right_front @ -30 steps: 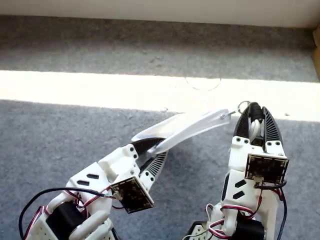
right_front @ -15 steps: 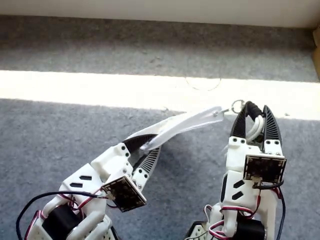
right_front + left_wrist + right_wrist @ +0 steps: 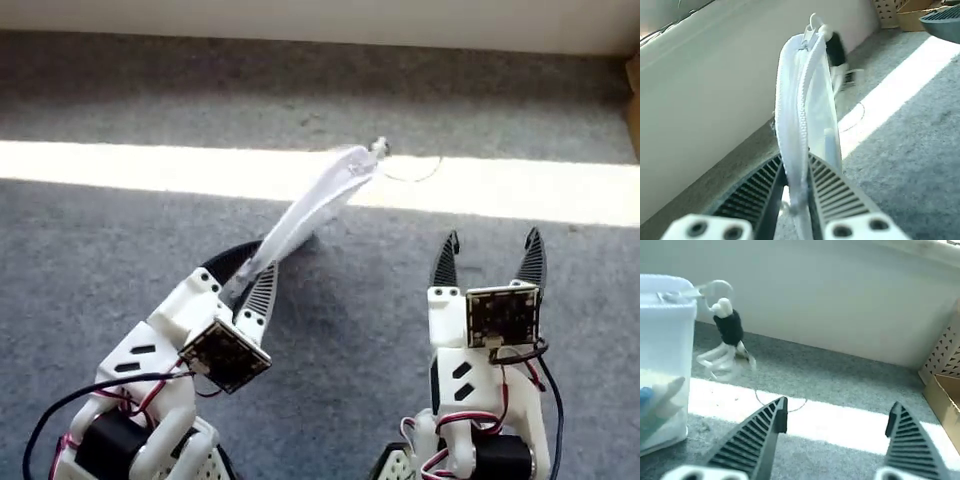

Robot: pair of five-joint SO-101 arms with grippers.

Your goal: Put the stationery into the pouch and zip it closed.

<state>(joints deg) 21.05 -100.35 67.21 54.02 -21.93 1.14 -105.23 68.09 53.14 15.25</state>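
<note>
The translucent pouch (image 3: 320, 195) is held off the grey carpet (image 3: 120, 270), clamped at its near end between the fingers of the left gripper (image 3: 245, 275), which is closed narrowly on it. From that grip the pouch is slanted away from the arm, its far end carried over the sunlit strip (image 3: 100, 165). Stationery (image 3: 660, 395) can be made out through the pouch wall at its lower part, blue and pale pieces among it; the separate items cannot be told apart.

Along the pouch's edge the zipper (image 3: 799, 100) is seen with its teeth meshed for the whole visible run, and the slider (image 3: 807, 37) is found at the far end, where a small black and white charm (image 3: 729, 327) is hung from it.

The right gripper (image 3: 490, 245) is held to the side of the pouch, apart from it, its fingers spread wide and nothing between them.

The filling and zipping steps are judged to be done or nearly so. What appears to be called for next is that closure be confirmed at the slider end and the pouch be lowered flat onto the carpet before the left grip is released.
</note>
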